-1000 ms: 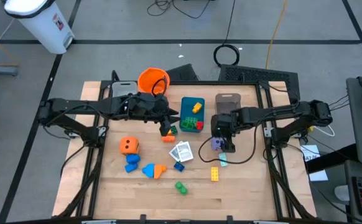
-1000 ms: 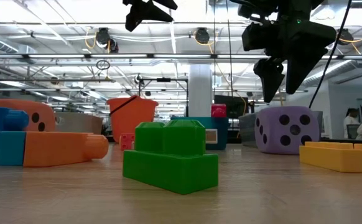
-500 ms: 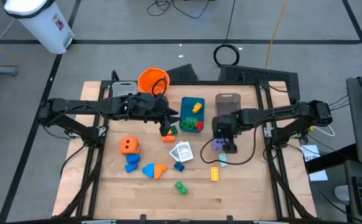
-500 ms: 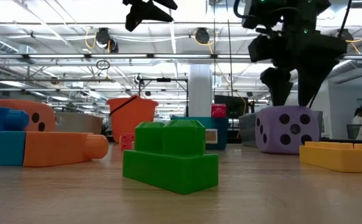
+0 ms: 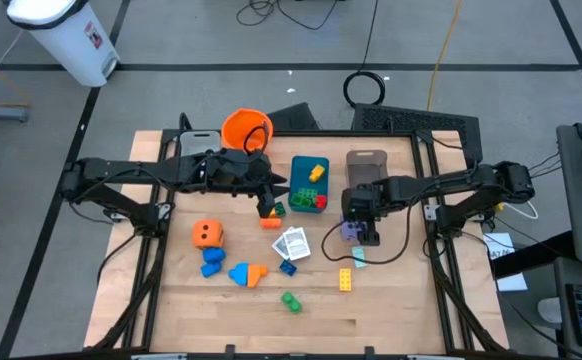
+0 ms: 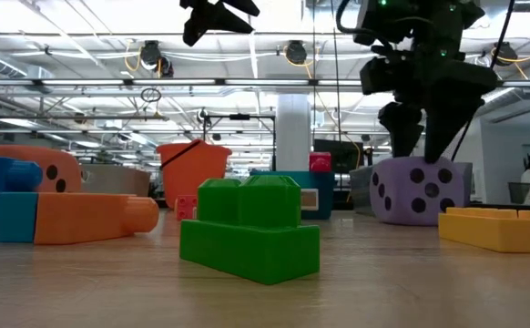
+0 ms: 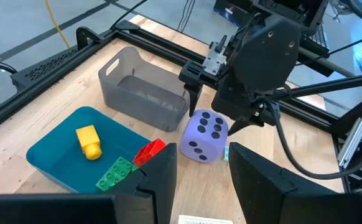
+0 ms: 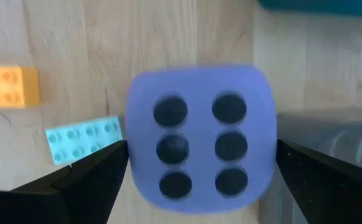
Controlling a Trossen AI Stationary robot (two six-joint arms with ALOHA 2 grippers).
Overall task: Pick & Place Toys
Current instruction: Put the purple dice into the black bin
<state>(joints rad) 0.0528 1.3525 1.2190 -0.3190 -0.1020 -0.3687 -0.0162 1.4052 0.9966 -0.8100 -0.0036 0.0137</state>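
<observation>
Wooden table (image 5: 391, 300): purple die (image 8: 199, 134) is straddled by right gripper (image 8: 199, 171), fingers spread wide; should be centred & lowered before closing. Left gripper (image 7: 201, 171) part-open, empty.

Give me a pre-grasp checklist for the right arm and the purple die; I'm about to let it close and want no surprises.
1. Right gripper open: ok, fingers spread wide.
2. Purple die centred between the fingers: ok, one finger shows on each side in the right wrist view.
3. Fingers low enough to clamp the die: cannot tell; in the low view the tips sit about at its top edge.
4. Neighbours clear: not ok, light blue brick lies close beside the die and grey tray is near.
5. Left gripper out of the way: ok, over by the teal tray.
</observation>
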